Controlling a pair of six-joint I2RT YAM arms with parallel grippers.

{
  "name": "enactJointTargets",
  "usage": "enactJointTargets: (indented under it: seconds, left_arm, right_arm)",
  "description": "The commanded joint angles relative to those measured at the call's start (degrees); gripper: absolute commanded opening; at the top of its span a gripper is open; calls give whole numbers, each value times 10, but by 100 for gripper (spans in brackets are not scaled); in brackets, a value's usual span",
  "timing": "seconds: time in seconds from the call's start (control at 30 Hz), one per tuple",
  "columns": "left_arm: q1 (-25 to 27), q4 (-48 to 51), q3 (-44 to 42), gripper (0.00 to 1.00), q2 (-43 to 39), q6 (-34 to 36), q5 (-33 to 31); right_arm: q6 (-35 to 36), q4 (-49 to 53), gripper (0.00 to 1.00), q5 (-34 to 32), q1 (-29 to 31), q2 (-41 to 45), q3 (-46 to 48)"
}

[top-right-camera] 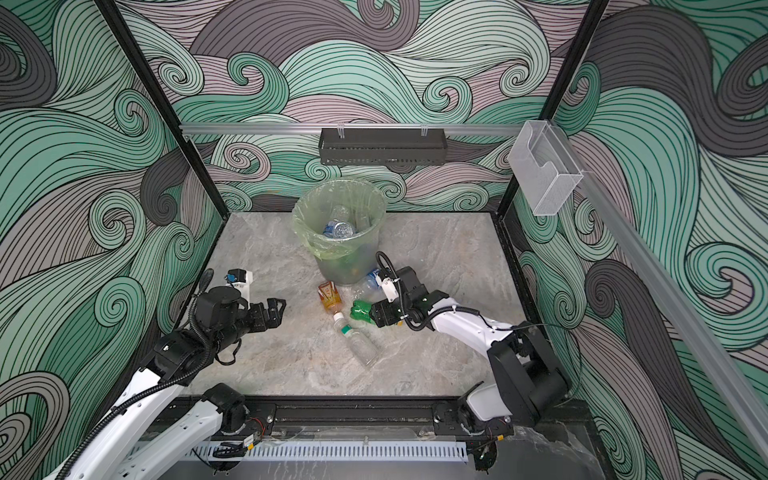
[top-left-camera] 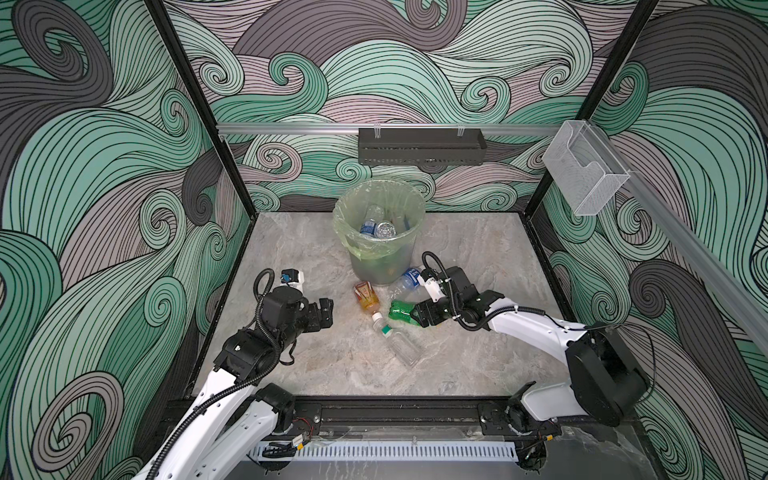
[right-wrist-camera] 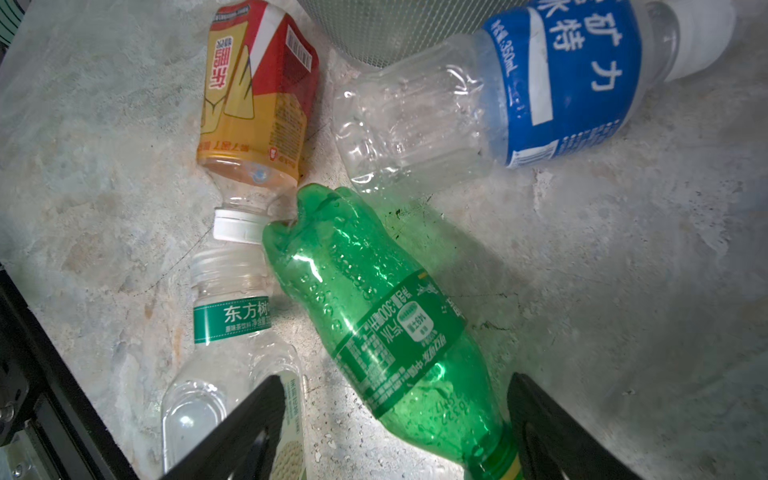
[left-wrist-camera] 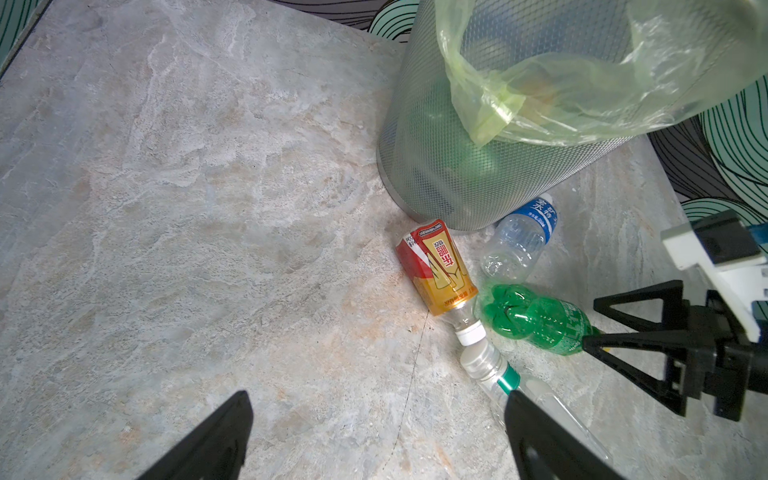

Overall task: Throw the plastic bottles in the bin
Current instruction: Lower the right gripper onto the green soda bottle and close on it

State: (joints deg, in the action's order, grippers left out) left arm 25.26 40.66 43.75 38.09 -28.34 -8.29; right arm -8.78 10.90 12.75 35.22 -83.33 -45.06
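The bin (top-left-camera: 380,257) (top-right-camera: 338,266) (left-wrist-camera: 457,166), grey mesh lined with a pale green bag, stands at the back middle with several bottles (top-left-camera: 372,226) inside. On the table in front lie the other plastic bottles: an orange one (top-left-camera: 365,296) (right-wrist-camera: 253,91), a clear blue-labelled one (top-left-camera: 407,280) (right-wrist-camera: 498,95), a green one (top-left-camera: 399,311) (right-wrist-camera: 374,311) and a clear one with a green band (top-left-camera: 399,343) (right-wrist-camera: 228,332). My right gripper (top-left-camera: 415,313) (right-wrist-camera: 399,424) is open and straddles the green bottle's neck end. My left gripper (top-left-camera: 328,309) (left-wrist-camera: 378,436) hangs open and empty, left of the bottles.
A black perforated tray (top-left-camera: 422,145) hangs on the back rail. A white-grey mesh basket (top-left-camera: 582,166) is fixed to the right wall. A black rail (top-left-camera: 395,411) runs along the table's front edge. The orange and blue-labelled bottles lie against the bin's base.
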Motion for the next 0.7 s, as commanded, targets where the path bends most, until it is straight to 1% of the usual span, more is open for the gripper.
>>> enactJointTargets:
  seconds: [0.0, 0.17, 0.37, 0.67]
  left_arm:
    - [-3, -3, -3, 96, 0, -11, 5]
    - [-3, -2, -11, 96, -4, -12, 5]
    - [-2, -1, -16, 96, -10, -10, 4]
    - [-3, -2, -24, 96, -19, -10, 4]
  right_arm:
    - [5, -35, 85, -26, 11, -10, -6]
    - [0, -52, 85, -33, 26, -32, -2]
    - [1, -44, 80, -40, 51, -64, -11]
    - [-18, -49, 79, -68, 95, -69, -10]
